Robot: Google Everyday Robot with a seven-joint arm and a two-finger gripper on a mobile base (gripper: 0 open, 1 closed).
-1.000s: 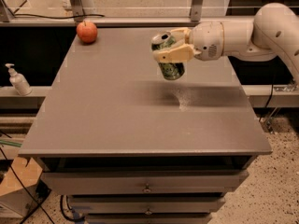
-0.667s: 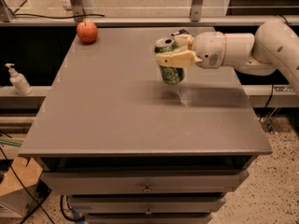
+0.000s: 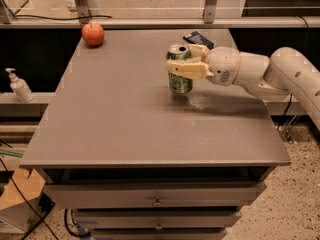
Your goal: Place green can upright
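Gripper (image 3: 181,67) is reaching in from the right and hanging over the middle-right of the surface (image 3: 110,119). Fingers (image 3: 190,70) are clamping the can (image 3: 180,85) around its upper body. One tan finger is crossing the near side; the other is showing just behind the rim.

Change since a second ago: the can was hanging tilted and clear of the surface, its shadow lying apart below it. Now it is standing straight, pull-tab end up, and sitting lower, with the shadow meeting its base. I am reading that as the base touching the surface or just off it; I cannot tell which from this view.

Meaning for the task: the tilt is corrected and the lowering is nearly or fully done. What is remaining, in my judgement, is the release. I am planning to open the fingers slowly and draw back to the right without brushing the can, since a light can is likely to tip easily.

Apple (image 3: 93,34) is sitting at the far left corner, well apart. Packet (image 3: 198,38) is lying near the far edge, behind the can, not touching it.
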